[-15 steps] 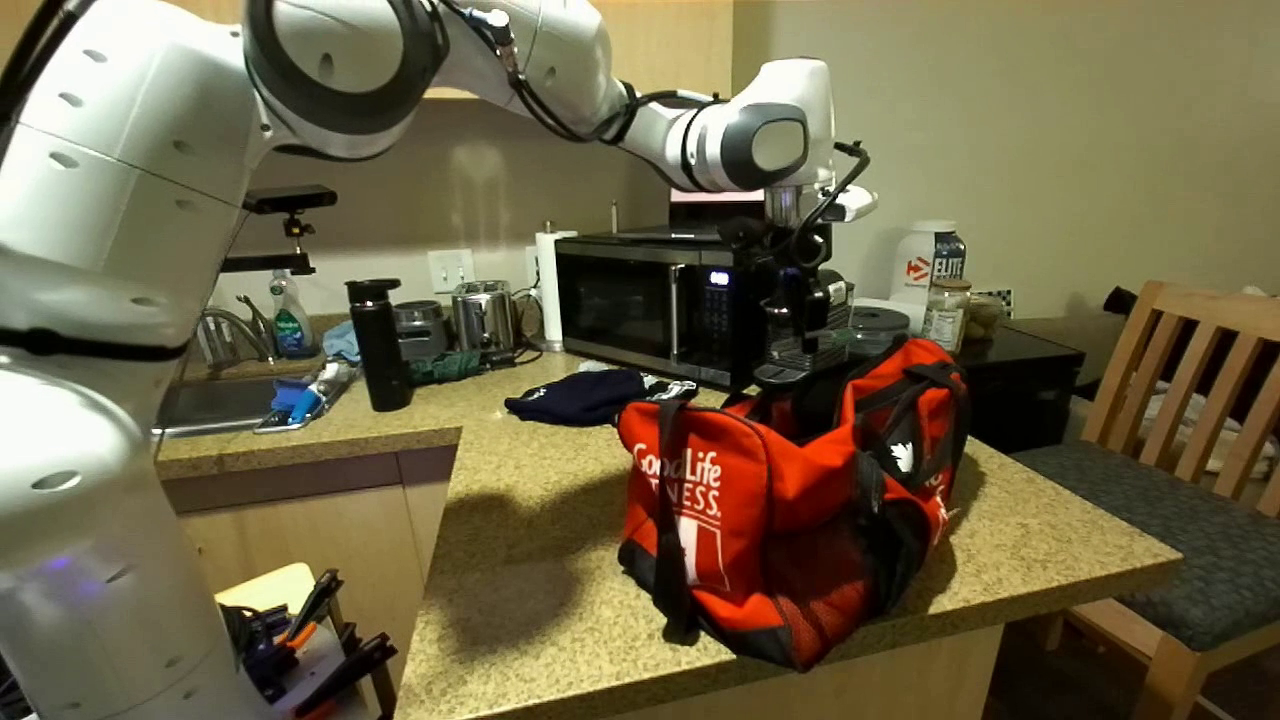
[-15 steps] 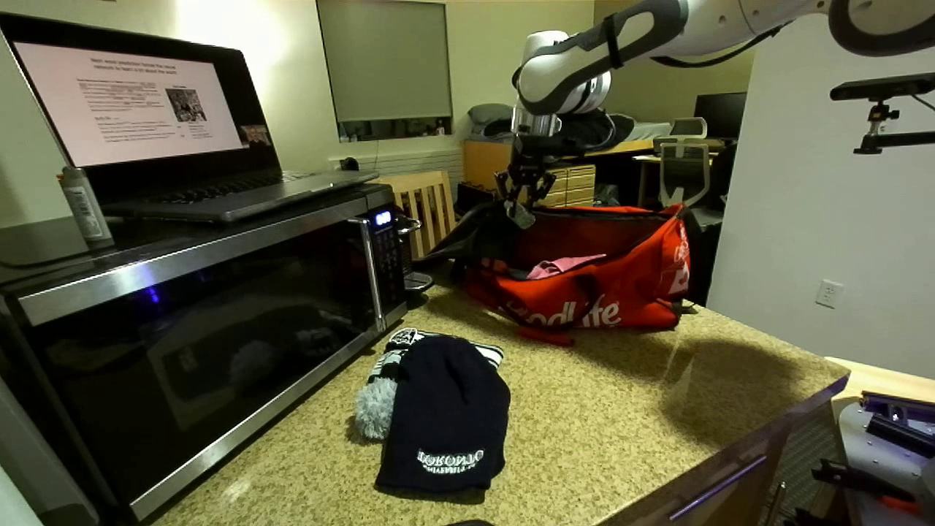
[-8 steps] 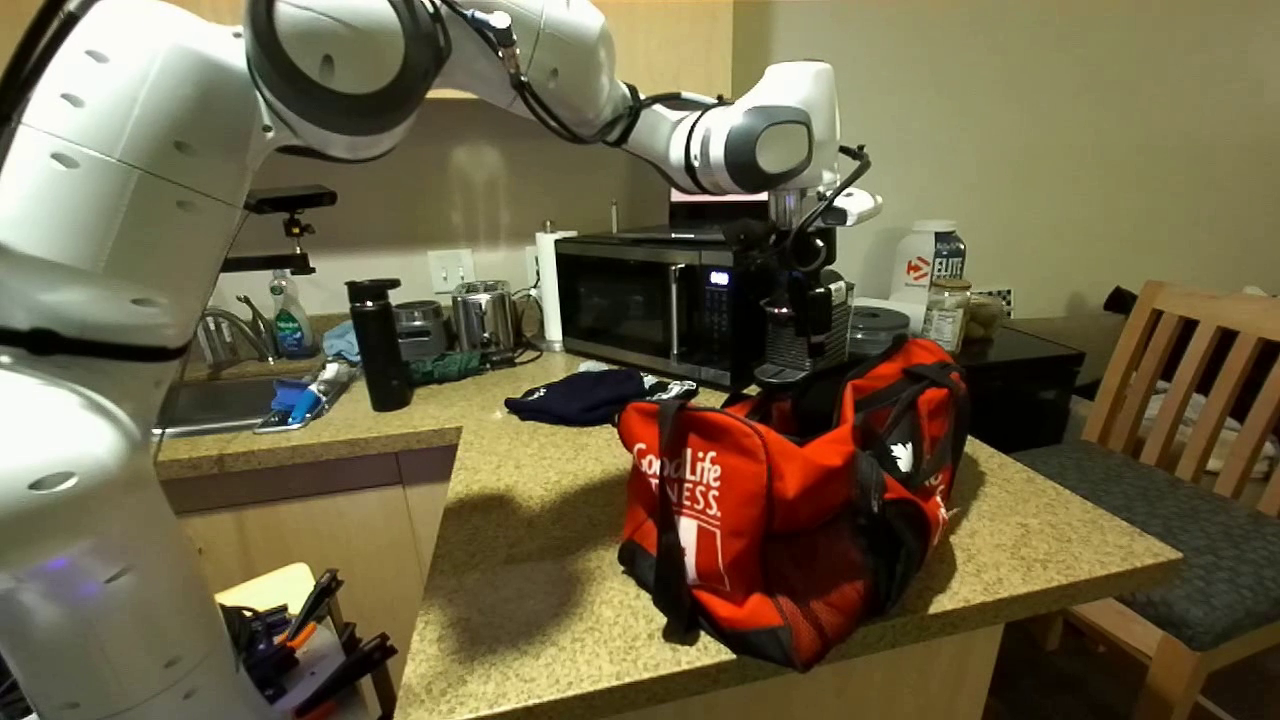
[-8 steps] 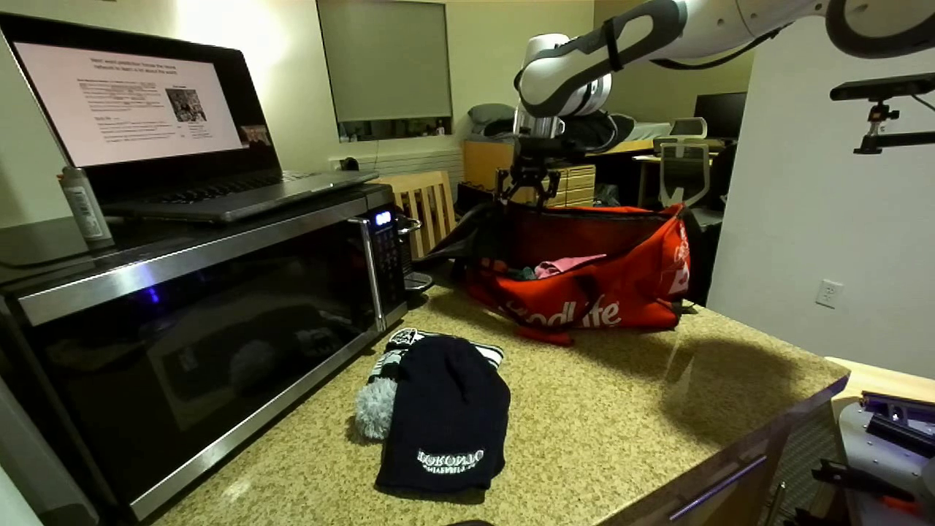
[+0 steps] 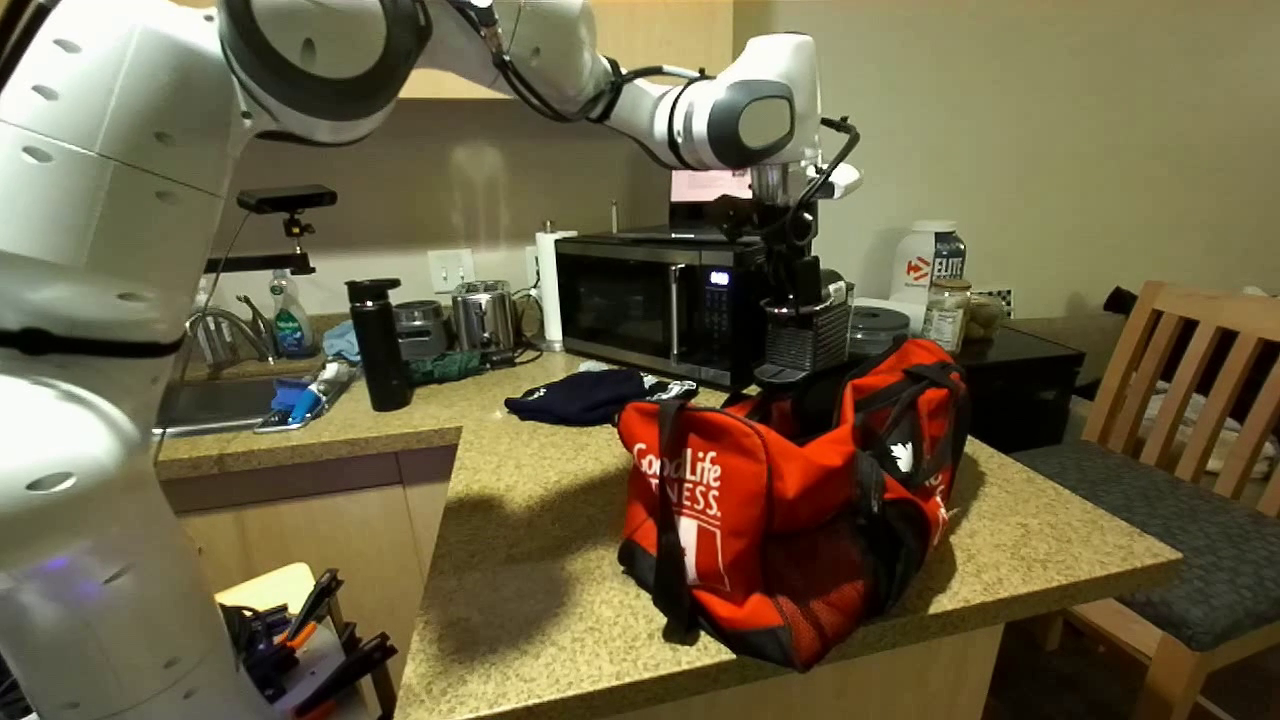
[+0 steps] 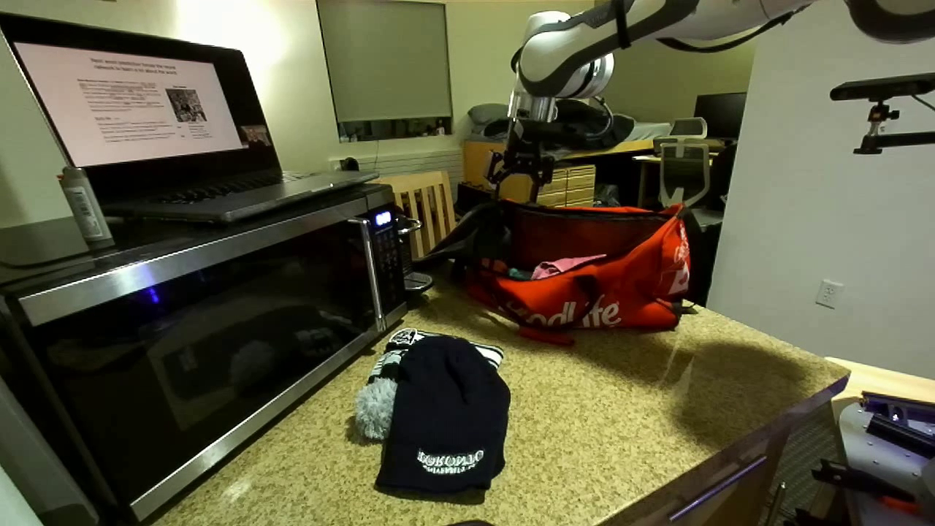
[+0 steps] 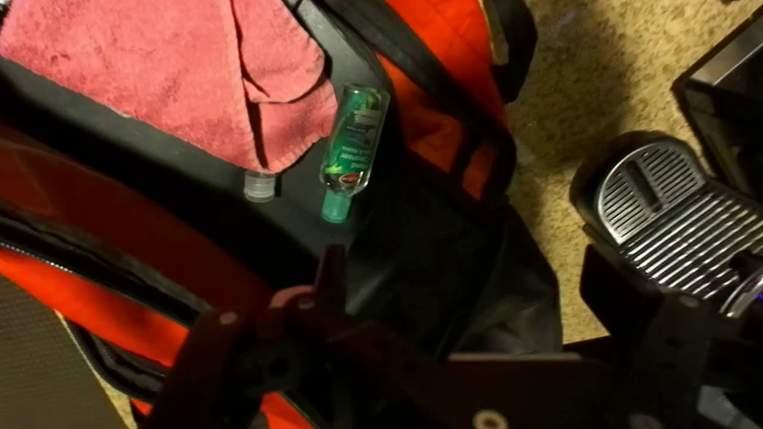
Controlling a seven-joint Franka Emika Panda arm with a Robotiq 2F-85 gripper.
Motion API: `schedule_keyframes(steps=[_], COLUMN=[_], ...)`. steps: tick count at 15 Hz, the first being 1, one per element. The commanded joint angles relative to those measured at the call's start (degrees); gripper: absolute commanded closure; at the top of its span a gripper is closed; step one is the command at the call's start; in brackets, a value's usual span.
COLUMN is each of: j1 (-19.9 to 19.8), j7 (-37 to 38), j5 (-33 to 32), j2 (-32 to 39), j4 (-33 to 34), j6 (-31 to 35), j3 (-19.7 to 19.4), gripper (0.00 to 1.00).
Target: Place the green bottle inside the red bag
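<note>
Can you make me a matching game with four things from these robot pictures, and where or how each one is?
1. green bottle | A. on top of the microwave
2. laptop | B. jaws apart, holding nothing
3. navy TORONTO beanie | C. inside the red duffel bag
4. gripper | D. lying on the speckled countertop

Pairs: 1-C, 2-A, 3-D, 4-B

1. In the bag [image 6: 632,281]: bottle [image 7: 356,128] and cloth [image 7: 173,77]; in the wrist view, cloth at the bottle's ten o'clock
2. On the counter [image 6: 577,424]: bag and hat [image 6: 451,402]
3. In an exterior view, from the hat: microwave [image 6: 219,358] at ten o'clock, bag at one
4. On the microwave: laptop [image 6: 157,139]
</note>
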Motion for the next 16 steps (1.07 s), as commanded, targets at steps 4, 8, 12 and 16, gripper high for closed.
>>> schedule_keyframes(steps=[4,8,12,16], j1=[-0.4,-0.4,-0.5,-0.8], j7=[-14.2,-21.1,-27.3,-33.4], j5=[1.1,0.5,-0.6,-0.1], j2=[-7.7,-10.1,-12.1,-14.7], j4=[-9.8,-14.0,-16.7,-18.7], j6=[-1.1,-2.3,-3.7,-4.2], j3=[4.4,5.5,5.5,5.7], gripper=[0.00,0.00,0.00,0.00])
